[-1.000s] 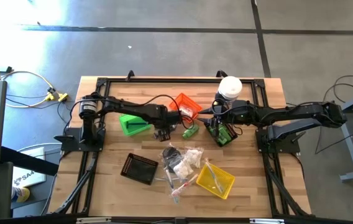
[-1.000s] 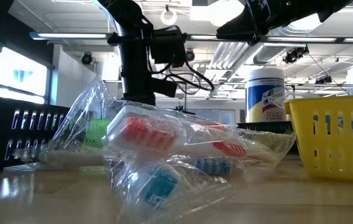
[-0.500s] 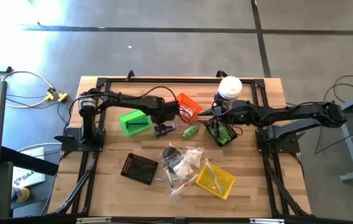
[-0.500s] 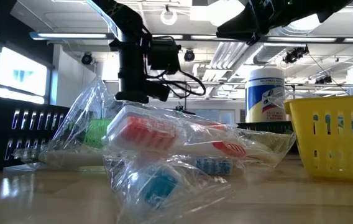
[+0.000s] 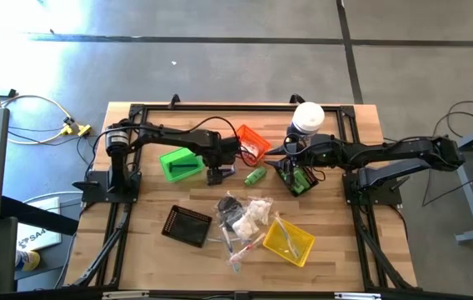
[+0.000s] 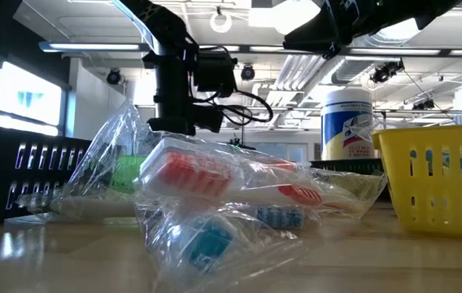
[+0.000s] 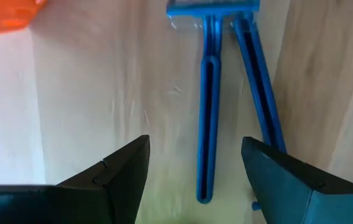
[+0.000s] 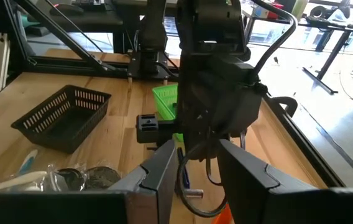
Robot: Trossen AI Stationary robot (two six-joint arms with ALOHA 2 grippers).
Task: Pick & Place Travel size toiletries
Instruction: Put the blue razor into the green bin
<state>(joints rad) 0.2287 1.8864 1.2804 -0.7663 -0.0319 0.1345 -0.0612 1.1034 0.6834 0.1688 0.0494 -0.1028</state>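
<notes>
The left claw [image 5: 215, 176] hangs over the bench [image 5: 145, 242] between the bright green plastic bin [image 5: 180, 163] and the small green bottle [image 5: 255, 176], well in from the left edge and nearer the far edge. Its fingers [image 7: 117, 177] stand apart, empty, and point straight down at two thin blue plastic razors [image 7: 209, 112] lying side by side on the wood. The left arm reaches in from its mount near the far-left corner, bent at the elbow, wrist turned down.

The chief risk, as I judge it, is the grip itself: the razors are slim and lie flat and touching, so closing fingers may skate over them, or catch both or only the edge of one (the second sits partly under the right-hand finger in the left wrist view). A descent that stops short would close on air; one too deep would jam the tips into the wood.

Nearer the front edge, mid-bench, lies the heap of clear-wrapped toothbrushes and white crinkly packets [image 5: 245, 218], between the black mesh bin [image 5: 186, 225] and the yellow mesh bin [image 5: 289, 241].

The right claw [image 5: 295, 173] waits beside the tall white-lidded canister [image 5: 307, 117]; its fingers [image 8: 158, 180] stand partly apart, and I cannot tell whether they hold anything. The right arm stretches in high from the right edge.
</notes>
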